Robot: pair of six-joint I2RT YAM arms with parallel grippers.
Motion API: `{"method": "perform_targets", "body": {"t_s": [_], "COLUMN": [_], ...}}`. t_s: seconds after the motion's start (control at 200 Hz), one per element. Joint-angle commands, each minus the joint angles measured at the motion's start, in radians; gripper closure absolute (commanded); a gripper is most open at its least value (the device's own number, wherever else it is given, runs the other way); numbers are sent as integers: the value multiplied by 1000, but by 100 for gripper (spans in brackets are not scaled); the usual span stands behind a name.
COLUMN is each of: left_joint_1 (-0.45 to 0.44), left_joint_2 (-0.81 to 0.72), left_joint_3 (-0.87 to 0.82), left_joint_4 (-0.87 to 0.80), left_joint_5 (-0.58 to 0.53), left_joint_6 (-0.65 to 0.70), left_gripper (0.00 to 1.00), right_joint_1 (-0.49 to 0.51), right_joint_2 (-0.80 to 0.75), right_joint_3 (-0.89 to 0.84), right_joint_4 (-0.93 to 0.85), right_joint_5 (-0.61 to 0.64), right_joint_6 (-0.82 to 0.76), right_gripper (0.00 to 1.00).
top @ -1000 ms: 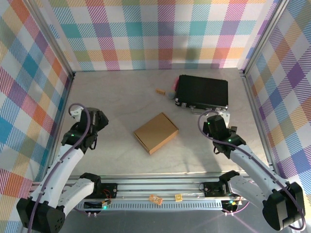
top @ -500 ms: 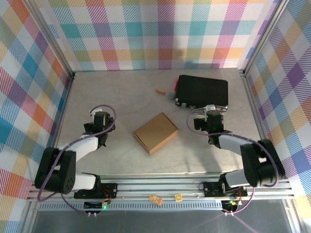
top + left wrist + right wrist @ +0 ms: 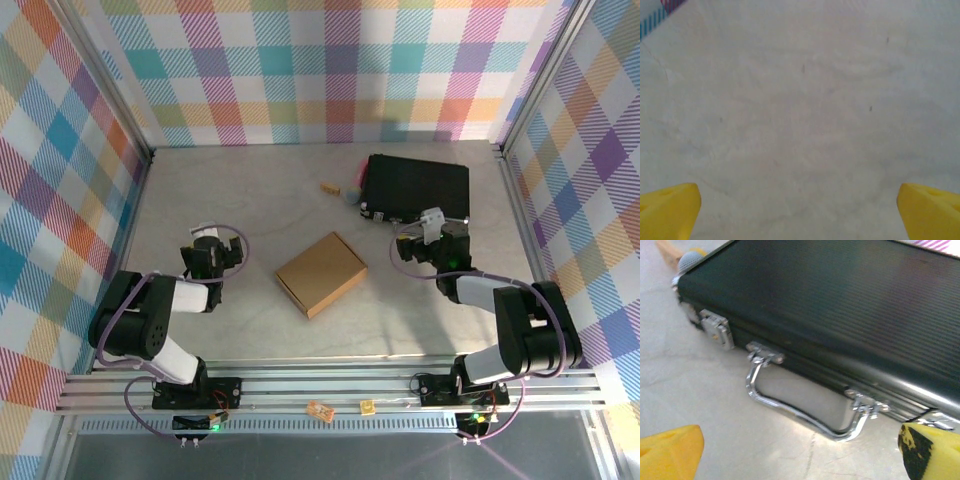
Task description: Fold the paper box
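Lying closed at the middle of the bench (image 3: 250, 190), the paper box (image 3: 321, 274) is seen untouched. The left gripper (image 3: 800, 212) and right gripper (image 3: 801, 450) are held wide apart, fingertips (image 3: 670, 210) cut off; the black case (image 3: 840, 305) is partly cropped.

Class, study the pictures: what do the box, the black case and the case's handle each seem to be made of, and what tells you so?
Box: brown cardboard, matte; the colour is flat and dull and the edges are folded.
Case: probably hard plastic or coated metal; it is black with fine ribbing and a soft sheen.
Handle: polished metal, likely chromed; it gives bright, mirror-like reflections.
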Motion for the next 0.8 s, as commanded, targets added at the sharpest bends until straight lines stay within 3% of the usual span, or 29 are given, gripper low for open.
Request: {"method": "perform_targets", "body": {"t_s": [0.0, 0.1, 0.145, 0.795], "left_joint_1": [13, 13, 13, 13], "left_joint_2": [14, 13, 11, 12], "left_joint_3": [8, 9, 11, 10], "left_joint_4": [131, 127, 126, 128], "left_joint_5": [30, 30, 30, 30], "left_joint_6": [20, 19, 18, 18], "left_gripper": [0, 0, 0, 0], "right_joint_1": [-87, -125, -125, -122], "right_joint_2": [17, 104, 86, 93], "right_joint_3": [-25, -59, -41, -43], "right_joint_4": [124, 277, 202, 221], "right_joint_5": [-84, -88, -68, -38], "right_joint_6": [121, 171, 172, 178], "right_gripper": [1, 1, 1, 1]}}
